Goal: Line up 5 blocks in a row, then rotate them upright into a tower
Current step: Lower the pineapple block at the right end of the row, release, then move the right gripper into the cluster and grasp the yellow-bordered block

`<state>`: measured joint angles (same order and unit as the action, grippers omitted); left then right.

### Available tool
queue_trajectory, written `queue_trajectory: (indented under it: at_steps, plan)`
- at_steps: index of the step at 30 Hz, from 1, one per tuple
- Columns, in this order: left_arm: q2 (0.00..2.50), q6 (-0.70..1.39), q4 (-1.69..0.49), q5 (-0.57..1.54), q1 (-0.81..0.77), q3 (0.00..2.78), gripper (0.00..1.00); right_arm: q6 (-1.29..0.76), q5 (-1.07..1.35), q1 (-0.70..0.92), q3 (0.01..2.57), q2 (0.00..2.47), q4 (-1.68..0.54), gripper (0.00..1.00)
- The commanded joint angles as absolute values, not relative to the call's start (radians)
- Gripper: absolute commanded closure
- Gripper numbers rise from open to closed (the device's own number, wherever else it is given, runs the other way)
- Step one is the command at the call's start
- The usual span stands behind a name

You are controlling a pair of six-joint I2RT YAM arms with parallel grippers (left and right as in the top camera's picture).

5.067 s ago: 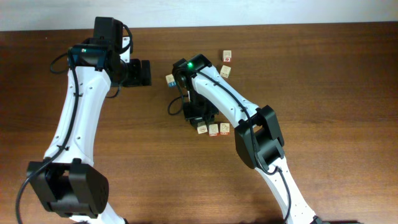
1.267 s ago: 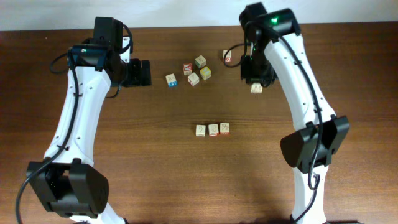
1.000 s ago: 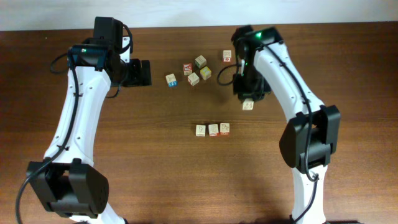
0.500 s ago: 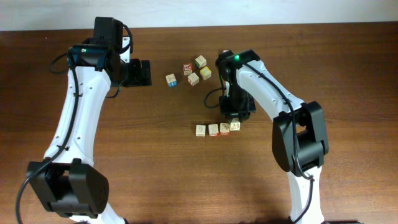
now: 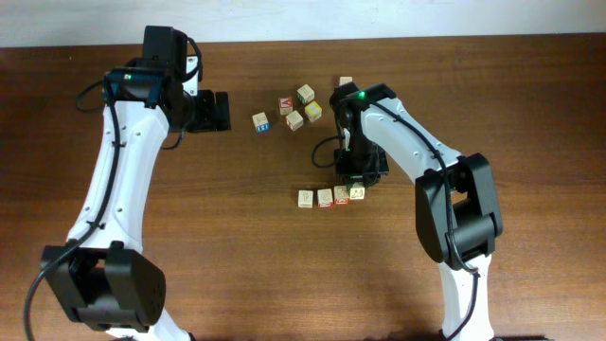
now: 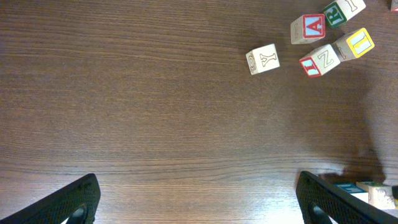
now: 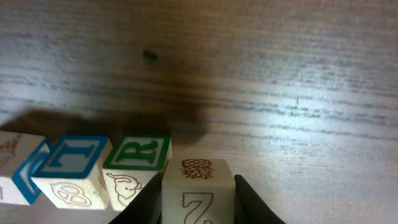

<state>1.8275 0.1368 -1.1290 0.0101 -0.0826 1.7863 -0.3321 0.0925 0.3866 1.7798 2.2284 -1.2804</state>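
Observation:
My right gripper is shut on a pale block printed with a brown 7 and a pineapple. It holds this block at the right end of a row of three blocks in the middle of the table. In the right wrist view the nearest neighbour is a green R block, then a blue T block. A cluster of several more blocks lies further back. My left gripper hangs open over bare wood, left of that cluster, with its fingers wide apart.
A single block sits behind the right arm, partly hidden. In the left wrist view the cluster shows a Y cube, a red A cube, an N cube and a yellow cube.
My right gripper carried the 7 block from the back middle of the table down to the right end of the row. The left arm has stayed still.

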Motion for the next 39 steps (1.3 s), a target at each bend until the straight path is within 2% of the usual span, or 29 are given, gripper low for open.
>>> queue_trajectory:
  at_steps: [1,6,9,21,25,30,32,39]
  plan:
    - [1.831,0.149,-1.131,0.003,-0.082,1.808,0.01,-0.332,0.067,0.384,1.754,2.233,-1.259,0.72]
    - [1.831,0.149,-1.131,0.003,-0.082,1.808,0.01,-0.332,0.067,0.385,1.754,2.233,-1.263,0.71]
    - [1.831,0.149,-1.131,0.003,-0.082,1.808,0.01,-0.332,0.067,0.385,1.754,2.233,-1.275,0.64]
    - [1.831,0.149,-1.131,0.003,-0.082,1.808,0.01,-0.333,0.068,0.385,1.758,2.232,-1.285,0.64]
    - [1.831,0.149,-1.131,0.003,-0.082,1.808,0.01,-0.317,0.067,0.385,1.855,2.231,-1.304,0.63]
    - [1.831,0.149,-1.131,0.003,-0.082,1.808,0.01,-0.286,0.031,0.379,2.064,2.231,-1.313,0.51]
    - [1.831,0.149,-1.131,0.003,-0.082,1.808,0.01,-0.278,0.018,0.373,2.138,2.231,-1.290,0.50]
    - [1.831,0.149,-1.131,0.003,-0.082,1.808,0.01,-0.258,0.046,0.372,2.221,2.234,-1.021,0.39]
